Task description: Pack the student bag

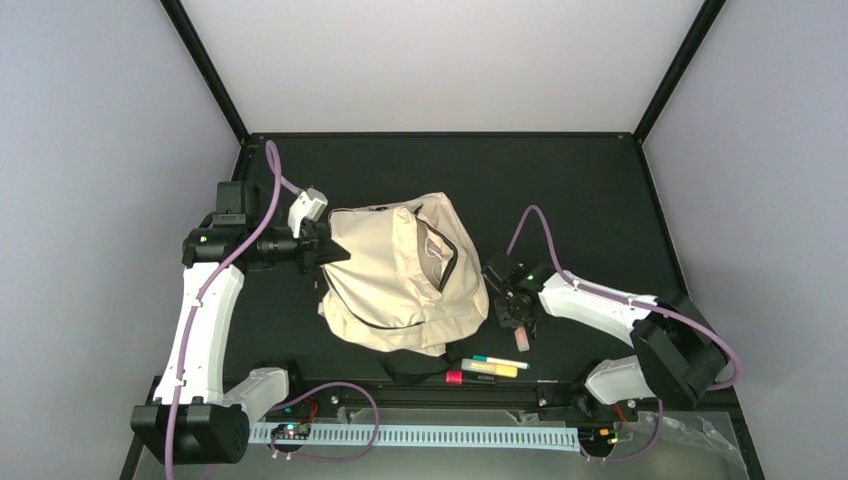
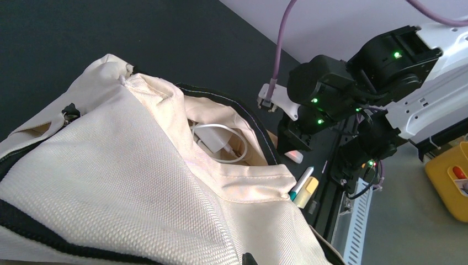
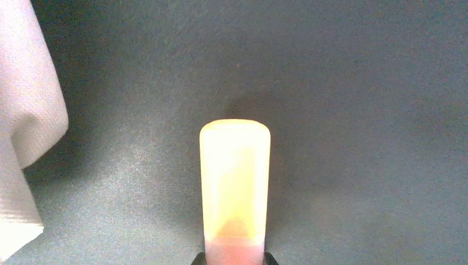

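Held student bag (image 1: 400,270) open in clenched left pincer (image 1: 322,245), pale pink block (image 3: 234,187) pinched in right pincer (image 1: 518,322); next, probably lift into opening.

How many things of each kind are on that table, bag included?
Bag: 1
Charger cable, in the bag: 1
Pen: 1
Yellow highlighter: 1
Red-capped item, kind unclear: 1
Pale stick: 1
Total: 6
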You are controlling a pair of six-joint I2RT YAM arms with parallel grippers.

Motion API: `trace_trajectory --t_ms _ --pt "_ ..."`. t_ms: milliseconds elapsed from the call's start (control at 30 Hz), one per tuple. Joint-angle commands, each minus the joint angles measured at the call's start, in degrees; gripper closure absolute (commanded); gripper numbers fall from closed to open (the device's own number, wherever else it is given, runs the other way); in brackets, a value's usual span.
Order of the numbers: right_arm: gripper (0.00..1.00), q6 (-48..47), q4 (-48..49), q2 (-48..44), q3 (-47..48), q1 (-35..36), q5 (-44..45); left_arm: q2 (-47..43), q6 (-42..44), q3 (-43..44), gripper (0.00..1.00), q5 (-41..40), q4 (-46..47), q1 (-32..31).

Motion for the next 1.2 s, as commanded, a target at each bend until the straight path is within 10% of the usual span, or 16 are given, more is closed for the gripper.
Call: trace_trajectory --t_ms 0,200,467,733,967,1167 --pt "0.88 -0.88 -4.61 -4.00 4.71 -0.25 8.17 -1.00 1.22 2.99 0.98 4.88 0.62 0.47" --pt "0.89 -8.99 -4.96 -9.50 19.29 0.32 12.45 -0.82 0.45 2.81 0.98 4.69 1.64 0.49" --pt "0.89 -15.65 22.69 -4.49 27.69 12.34 0.81 -1.40 -0.06 2.33 0.98 4.53 1.80 0.46" --pt "0.87 -13.44 7.95 14.48 39.34 12.37 9.06 -1.30 -0.37 2.46 0.98 4.76 1.89 0.45" --pt "0.31 -12.88 1.92 9.90 40.44 12.65 8.05 -1.29 -0.01 2.29 0.99 4.71 1.71 0.51" --pt "0.28 -18.03 -0.36 0.08 38.30 13.33 -2.92 -1.21 -0.30 2.81 0.99 4.54 1.80 0.43"
